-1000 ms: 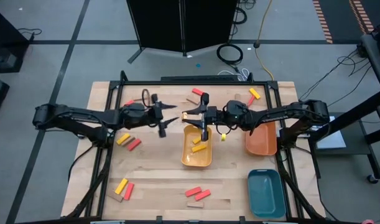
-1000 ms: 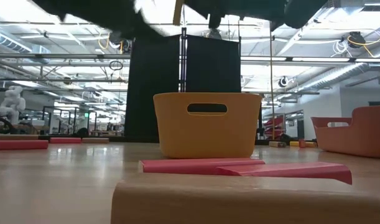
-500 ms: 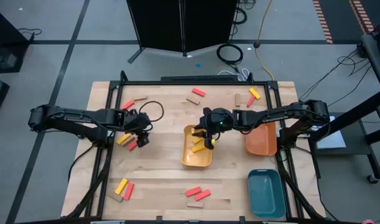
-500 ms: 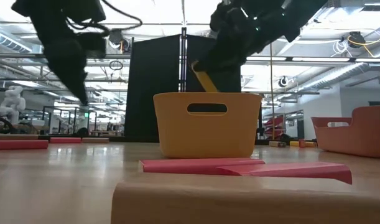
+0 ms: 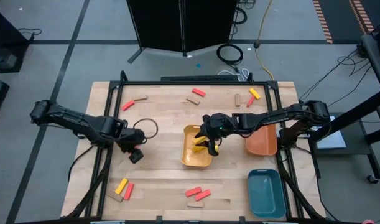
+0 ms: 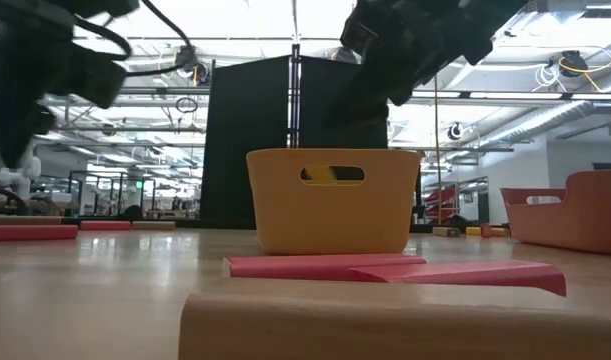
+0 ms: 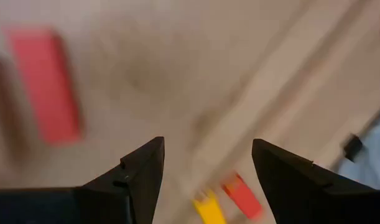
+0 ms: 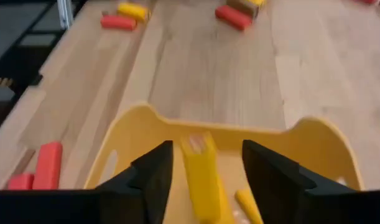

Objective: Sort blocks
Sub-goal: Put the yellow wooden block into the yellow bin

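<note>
The right gripper [image 5: 209, 144] hangs over the yellow tray [image 5: 188, 159], jaws parted around a yellow block [image 8: 201, 168] just inside it — better lift straight up — while the left gripper [image 5: 135, 155], jaws released, nears the blocks [image 5: 123, 186] on the tabletop [image 5: 165, 112].

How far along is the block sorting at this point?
Early. Done: a few yellow blocks lie in the yellow tray. In hand: the right gripper is open over that tray with a yellow block between its fingers; the left gripper is open, empty. Left: red, yellow and tan blocks scattered on the table; orange tray and teal tray look empty.
</note>
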Robot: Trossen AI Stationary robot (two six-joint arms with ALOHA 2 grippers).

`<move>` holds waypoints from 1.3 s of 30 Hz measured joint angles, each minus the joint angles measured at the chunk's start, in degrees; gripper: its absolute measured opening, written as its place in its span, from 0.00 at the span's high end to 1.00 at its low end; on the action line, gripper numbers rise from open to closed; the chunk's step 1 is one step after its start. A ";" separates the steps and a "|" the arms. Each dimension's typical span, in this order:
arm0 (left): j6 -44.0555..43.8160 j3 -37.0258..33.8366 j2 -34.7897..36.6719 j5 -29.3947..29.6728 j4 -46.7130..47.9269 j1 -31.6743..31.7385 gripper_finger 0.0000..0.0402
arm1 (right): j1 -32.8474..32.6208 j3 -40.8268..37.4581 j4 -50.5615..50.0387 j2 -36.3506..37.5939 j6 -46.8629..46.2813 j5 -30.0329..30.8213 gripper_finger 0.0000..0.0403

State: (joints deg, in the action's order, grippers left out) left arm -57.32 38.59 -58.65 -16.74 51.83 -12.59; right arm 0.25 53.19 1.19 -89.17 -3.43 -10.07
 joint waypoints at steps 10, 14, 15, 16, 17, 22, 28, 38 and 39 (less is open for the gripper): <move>-27.35 0.00 -1.23 -2.99 -5.36 -17.81 0.40 | 0.12 0.00 -0.24 0.00 5.23 2.84 0.36; -34.50 0.02 -3.98 -3.04 -13.32 -23.73 0.40 | -0.39 0.00 3.57 0.00 7.54 2.60 0.37; -36.30 0.05 -4.80 -3.05 -14.62 -24.98 0.40 | -0.42 0.00 4.81 0.00 8.08 2.56 0.37; -38.08 0.09 -5.81 -3.05 -15.40 -26.21 0.40 | -0.42 0.00 5.91 0.00 8.56 2.35 0.37; -39.72 0.09 -6.93 -3.08 -15.64 -27.27 0.40 | -0.40 0.00 6.86 0.00 8.92 2.40 0.37; -44.06 0.09 -12.37 -4.43 -15.42 -30.96 0.40 | -0.35 0.00 10.38 0.00 10.34 2.49 0.37; -44.37 0.09 -16.81 -5.56 -15.47 -32.18 0.40 | -0.37 0.00 10.65 0.00 10.53 2.47 0.37; -42.85 0.04 -22.02 -5.74 -14.87 -32.50 0.40 | -0.37 0.00 10.58 0.00 10.35 2.49 0.38; -42.84 0.04 -22.45 -5.74 -14.83 -32.58 0.40 | -0.37 0.00 10.58 0.00 10.29 2.49 0.38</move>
State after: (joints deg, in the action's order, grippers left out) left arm -100.16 38.63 -81.10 -22.48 37.00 -45.17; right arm -0.12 53.19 11.77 -89.17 6.86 -7.57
